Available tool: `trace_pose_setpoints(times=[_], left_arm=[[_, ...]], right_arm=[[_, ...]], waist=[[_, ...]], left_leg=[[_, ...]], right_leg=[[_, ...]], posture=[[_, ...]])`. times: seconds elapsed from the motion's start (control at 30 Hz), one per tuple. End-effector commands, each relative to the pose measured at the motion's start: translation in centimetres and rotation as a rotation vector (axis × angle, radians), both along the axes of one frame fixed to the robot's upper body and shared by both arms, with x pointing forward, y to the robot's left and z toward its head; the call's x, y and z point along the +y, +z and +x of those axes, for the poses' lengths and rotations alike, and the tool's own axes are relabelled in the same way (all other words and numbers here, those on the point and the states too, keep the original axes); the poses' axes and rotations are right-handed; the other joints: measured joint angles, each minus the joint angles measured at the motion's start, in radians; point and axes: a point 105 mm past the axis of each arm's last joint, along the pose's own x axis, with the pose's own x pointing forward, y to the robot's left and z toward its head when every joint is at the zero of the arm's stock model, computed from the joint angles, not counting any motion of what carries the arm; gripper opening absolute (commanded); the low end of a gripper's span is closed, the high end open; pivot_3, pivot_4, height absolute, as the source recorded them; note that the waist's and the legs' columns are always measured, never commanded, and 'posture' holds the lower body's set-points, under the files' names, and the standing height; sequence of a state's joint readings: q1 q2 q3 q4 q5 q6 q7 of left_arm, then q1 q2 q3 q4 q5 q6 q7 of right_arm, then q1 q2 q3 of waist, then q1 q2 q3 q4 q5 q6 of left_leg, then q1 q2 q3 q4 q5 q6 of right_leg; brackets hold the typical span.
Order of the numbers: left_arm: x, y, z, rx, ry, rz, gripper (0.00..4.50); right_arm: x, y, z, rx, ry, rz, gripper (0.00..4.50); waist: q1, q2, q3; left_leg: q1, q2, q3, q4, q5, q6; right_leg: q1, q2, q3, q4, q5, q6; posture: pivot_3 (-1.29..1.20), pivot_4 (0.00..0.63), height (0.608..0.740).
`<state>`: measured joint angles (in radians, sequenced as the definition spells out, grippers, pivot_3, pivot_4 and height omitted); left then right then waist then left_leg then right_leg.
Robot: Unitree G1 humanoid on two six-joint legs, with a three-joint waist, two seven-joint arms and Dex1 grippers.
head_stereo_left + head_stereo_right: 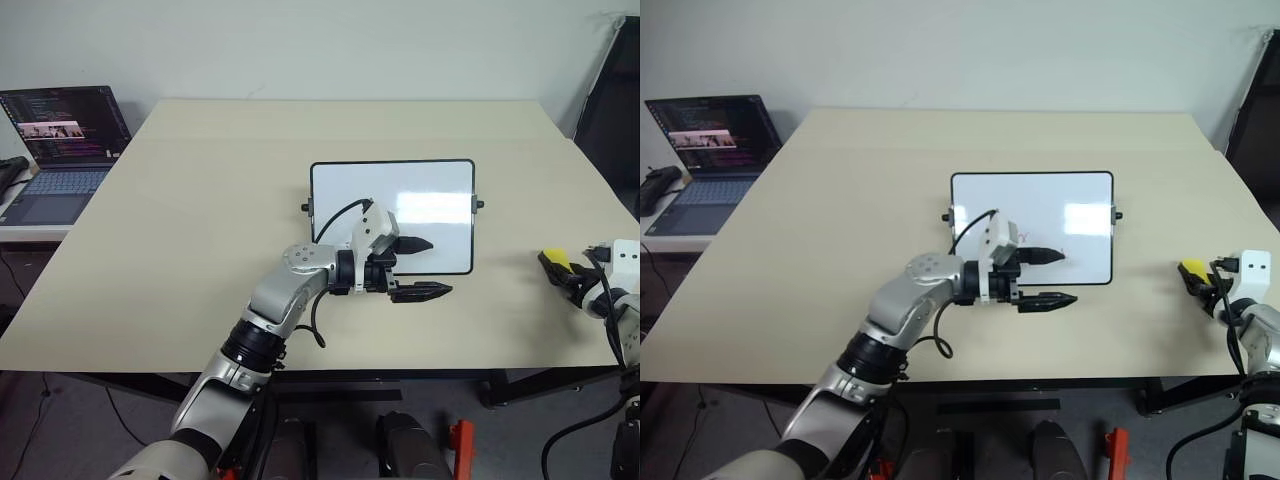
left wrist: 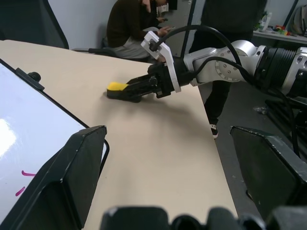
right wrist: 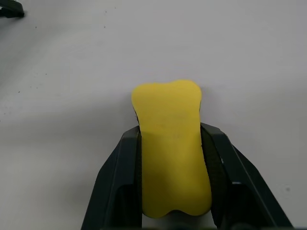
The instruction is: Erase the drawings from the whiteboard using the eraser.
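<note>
Yellow eraser (image 3: 171, 143), matte, waisted block with lobed ends, clamped between right gripper (image 2: 136, 89) fingers, low over table (image 1: 200, 230) near its right edge. Well apart from glossy white whiteboard (image 1: 400, 200), black-framed, rounded corners, side knobs. Faint pink drawings (image 2: 24, 182) near lower edge. Left gripper (image 1: 425, 268) spread apart over board's near edge.

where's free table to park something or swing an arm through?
Bare: the wide strip of table between laptop and whiteboard; the far band behind the whiteboard; the gap between whiteboard and eraser. Crowded: the whiteboard's near edge under the left gripper, and the right edge, where the right gripper grips the eraser.
</note>
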<state>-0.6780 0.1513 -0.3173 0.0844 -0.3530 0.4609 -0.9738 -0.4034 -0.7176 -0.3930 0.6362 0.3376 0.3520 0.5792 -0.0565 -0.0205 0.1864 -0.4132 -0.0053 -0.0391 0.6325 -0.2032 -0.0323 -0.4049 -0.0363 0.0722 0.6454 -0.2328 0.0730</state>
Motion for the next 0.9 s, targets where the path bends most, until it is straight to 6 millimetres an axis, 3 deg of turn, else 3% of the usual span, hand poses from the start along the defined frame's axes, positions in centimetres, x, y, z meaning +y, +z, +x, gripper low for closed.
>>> trace_pose_setpoints(times=[0.03,0.33,0.6,0.83,0.9], left_arm=[[-0.36,1.03,-0.71,-0.034,-0.032,-0.023,4.5],[-0.48,0.86,-0.8,-0.031,-0.039,-0.019,4.5],[-0.39,0.74,-0.75,-0.03,-0.039,-0.015,4.5],[-0.32,0.49,-0.7,-0.031,-0.035,-0.007,4.5],[-0.23,0.43,-0.65,-0.032,-0.034,-0.004,4.5]], right_arm=[[-0.1,1.75,0.07,-0.077,-0.001,0.003,1.29],[0.35,1.39,-0.13,-0.049,0.018,-0.005,1.29],[0.59,1.48,-0.06,-0.05,0.029,-0.014,3.87],[0.19,1.72,0.05,-0.059,0.012,-0.015,3.87],[0.13,1.71,0.04,-0.06,0.009,-0.014,3.49]], waist=[[0.0,0.0,0.0],[0.0,0.0,0.0],[0.0,0.0,0.0],[0.0,0.0,0.0],[0.0,0.0,0.0]], left_leg=[[0.0,0.0,0.0,0.0,0.0,0.0],[0.0,0.0,0.0,0.0,0.0,0.0],[0.0,0.0,0.0,0.0,0.0,0.0],[0.0,0.0,0.0,0.0,0.0,0.0],[0.0,0.0,0.0,0.0,0.0,0.0]], right_leg=[[0.0,0.0,0.0,0.0,0.0,0.0],[0.0,0.0,0.0,0.0,0.0,0.0],[0.0,0.0,0.0,0.0,-0.002,0.003],[0.0,0.0,0.0,0.0,-0.002,0.003],[0.0,0.0,0.0,0.0,-0.002,0.003]], posture=[[0.0,0.15,0.74],[0.0,0.15,0.74],[0.0,0.15,0.74],[0.0,0.15,0.74],[0.0,0.15,0.74]])
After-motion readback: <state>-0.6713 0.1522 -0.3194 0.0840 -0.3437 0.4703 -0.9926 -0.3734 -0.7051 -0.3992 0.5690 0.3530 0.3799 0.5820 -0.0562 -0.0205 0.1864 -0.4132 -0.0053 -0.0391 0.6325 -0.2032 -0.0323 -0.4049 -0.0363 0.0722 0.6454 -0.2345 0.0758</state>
